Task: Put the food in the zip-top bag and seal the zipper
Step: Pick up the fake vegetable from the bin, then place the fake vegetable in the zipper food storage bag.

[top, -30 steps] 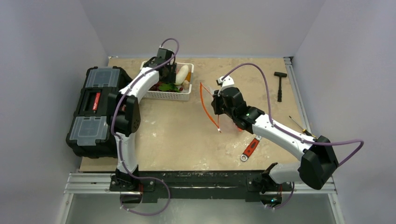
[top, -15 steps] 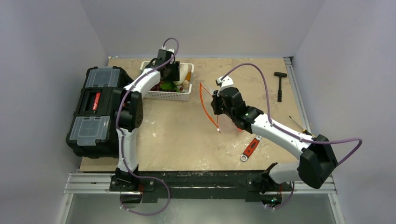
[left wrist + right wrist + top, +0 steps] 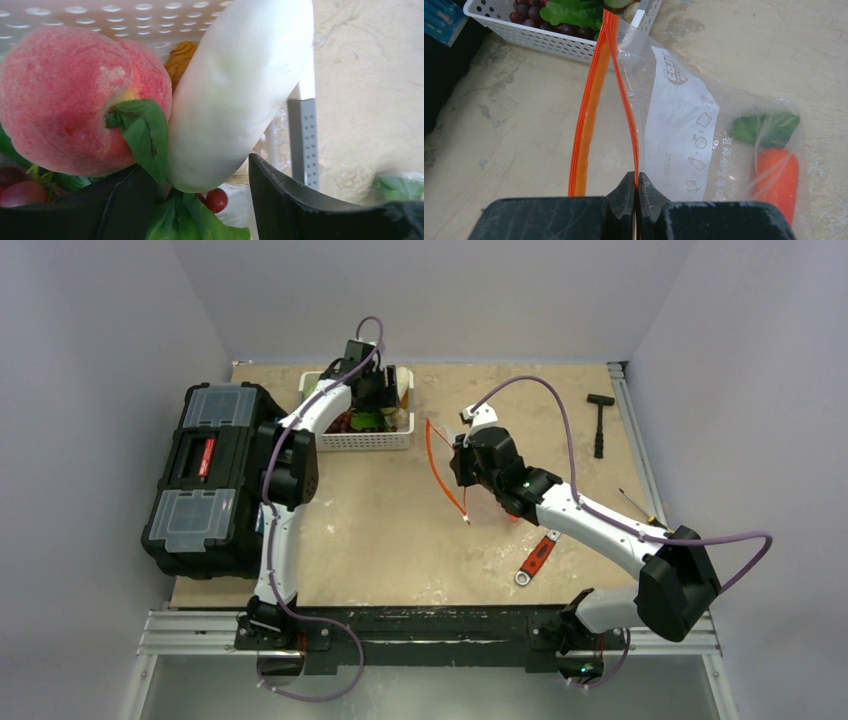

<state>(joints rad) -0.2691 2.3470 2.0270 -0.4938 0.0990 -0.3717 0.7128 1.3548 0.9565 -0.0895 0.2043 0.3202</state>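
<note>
My left gripper (image 3: 195,167) is down in the white basket (image 3: 365,440), open, its fingers on either side of the white radish's (image 3: 240,90) lower end; a gap shows beside the right finger (image 3: 280,200). A pink peach (image 3: 65,95), dark red grapes (image 3: 216,199) and green leaves (image 3: 200,220) lie around it. My right gripper (image 3: 637,182) is shut on one lip of the orange-red zipper (image 3: 626,110), holding the clear zip-top bag (image 3: 684,130) with its mouth spread open towards the basket. An orange carrot (image 3: 776,177) lies inside the bag.
A black toolbox (image 3: 205,475) fills the table's left side. A red-handled wrench (image 3: 537,558) lies near the right arm, a hammer (image 3: 600,420) at the far right and a screwdriver (image 3: 645,512) by the right edge.
My left gripper has shifted right and farther back inside the basket, down around the radish. The right gripper and the bag have stayed where they were.
</note>
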